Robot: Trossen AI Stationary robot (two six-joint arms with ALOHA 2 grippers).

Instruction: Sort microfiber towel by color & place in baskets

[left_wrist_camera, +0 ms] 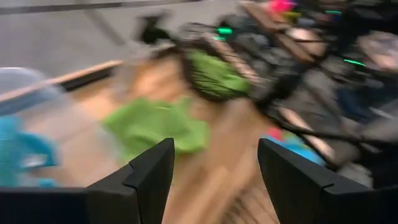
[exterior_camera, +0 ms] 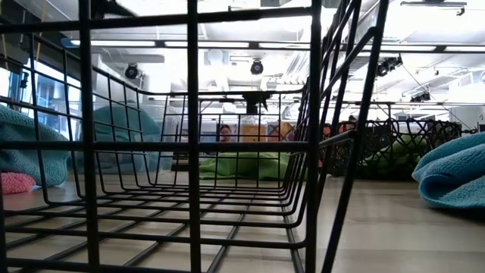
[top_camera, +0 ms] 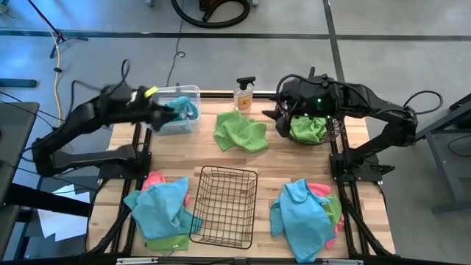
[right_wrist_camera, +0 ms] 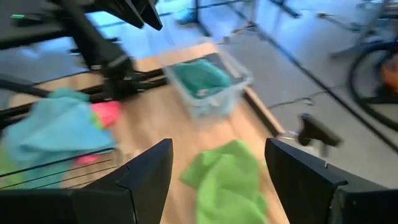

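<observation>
High view worries me: both jaws released, left gripper (top_camera: 163,112) beside the clear bin (top_camera: 193,91), whose teal towel (top_camera: 181,107) could snag and drag out.

We see left wrist view smeared w/ blur; green towel (left_wrist_camera: 158,127) & round basket (left_wrist_camera: 214,71) just shapes. Low view: wire-grid basket (exterior_camera: 189,136) bars block table.

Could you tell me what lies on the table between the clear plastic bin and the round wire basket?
In the high view, a loose green towel lies between the clear bin and round basket, with the orange spray bottle behind it.
</observation>
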